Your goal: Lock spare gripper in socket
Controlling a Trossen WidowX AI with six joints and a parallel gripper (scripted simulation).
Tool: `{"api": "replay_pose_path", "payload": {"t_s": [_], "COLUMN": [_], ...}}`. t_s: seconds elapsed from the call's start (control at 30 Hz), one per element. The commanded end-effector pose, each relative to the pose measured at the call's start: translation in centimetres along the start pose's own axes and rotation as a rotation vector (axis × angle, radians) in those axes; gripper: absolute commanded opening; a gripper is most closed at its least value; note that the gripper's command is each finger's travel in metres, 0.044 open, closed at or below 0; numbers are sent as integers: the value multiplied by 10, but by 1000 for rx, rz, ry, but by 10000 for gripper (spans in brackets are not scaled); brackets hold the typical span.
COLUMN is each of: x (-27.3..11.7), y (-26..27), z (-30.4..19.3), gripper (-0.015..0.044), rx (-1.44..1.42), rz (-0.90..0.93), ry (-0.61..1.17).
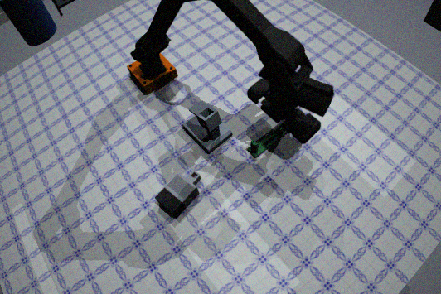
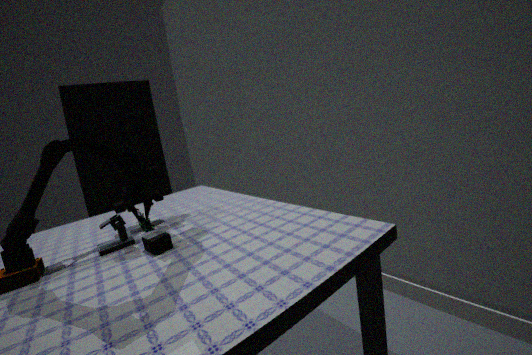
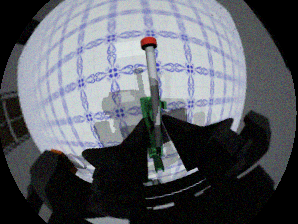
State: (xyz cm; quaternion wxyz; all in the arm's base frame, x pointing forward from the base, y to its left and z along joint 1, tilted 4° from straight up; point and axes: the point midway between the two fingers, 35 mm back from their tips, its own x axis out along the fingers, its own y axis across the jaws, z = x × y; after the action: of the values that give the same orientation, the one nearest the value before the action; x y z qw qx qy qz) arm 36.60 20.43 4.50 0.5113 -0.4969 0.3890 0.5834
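Seen from above and taking the grey mount (image 1: 207,130) (image 2: 117,240) as the clock's centre, the spare gripper (image 1: 178,195) (image 2: 157,243) lies on the worktop (image 1: 265,248) (image 2: 225,255) at 7 o'clock, apart, and the green holder (image 1: 259,147) (image 3: 146,106) sits between 3 and 4, under the end effector (image 1: 278,127) (image 2: 142,216) (image 3: 153,119). The socket (image 1: 215,118) is vacant. In the wrist view, the red-headed pin (image 3: 151,65) runs above the holder between narrowly spaced fingers; whether they grip it, I cannot tell.
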Motion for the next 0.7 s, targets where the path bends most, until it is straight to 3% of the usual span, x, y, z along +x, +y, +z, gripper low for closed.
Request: {"api": "replay_pose_path", "payload": {"t_s": [0.0, 0.17, 0.67], "x": [1, 1, -15], "y": [0, 0, 2], "z": [0, 0, 1], "gripper": [49, 0, 0], "rx": [3, 3, 3], "rz": [0, 0, 12], "ry": [2, 2, 3]}}
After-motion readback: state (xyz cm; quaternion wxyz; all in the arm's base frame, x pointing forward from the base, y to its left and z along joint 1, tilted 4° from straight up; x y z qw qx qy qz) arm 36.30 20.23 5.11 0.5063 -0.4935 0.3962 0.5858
